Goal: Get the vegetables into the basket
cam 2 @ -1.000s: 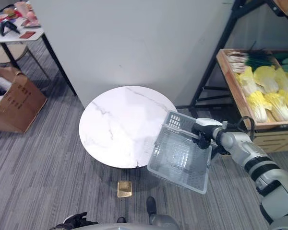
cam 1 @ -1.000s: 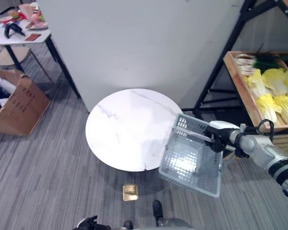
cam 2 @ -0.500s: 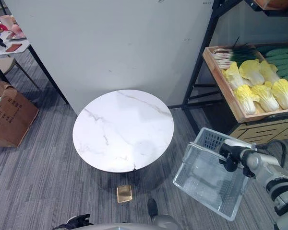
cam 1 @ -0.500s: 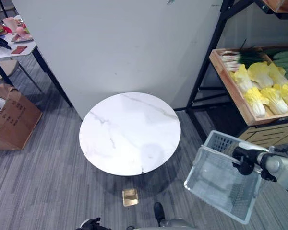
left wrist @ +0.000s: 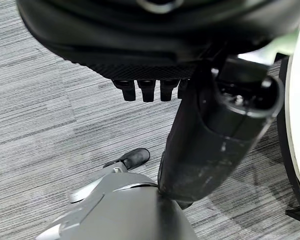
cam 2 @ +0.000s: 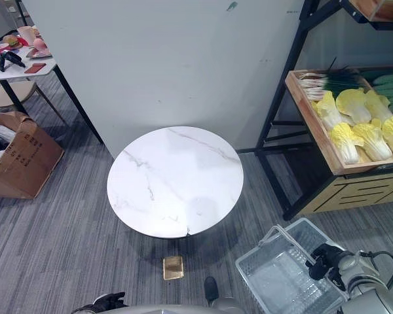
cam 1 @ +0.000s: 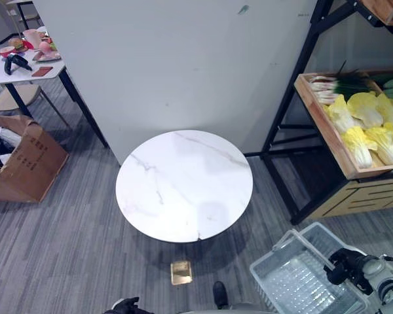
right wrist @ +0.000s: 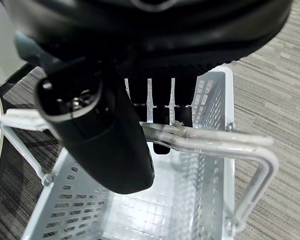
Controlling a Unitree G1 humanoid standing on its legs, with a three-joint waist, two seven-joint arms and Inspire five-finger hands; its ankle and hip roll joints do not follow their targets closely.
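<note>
Cabbages, pale and leafy, are stacked in a wooden crate on the shelf, with green onions behind them. A grey perforated plastic basket is held low beside the round marble counter, its handle gripped by the curled right hand. The left hand is seen hanging with fingers open, holding nothing.

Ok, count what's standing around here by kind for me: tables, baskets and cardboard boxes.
Tables: 2, the round table and the side table
Baskets: 1, the basket
Cardboard boxes: 1, the cardboard box
Total: 4
</note>
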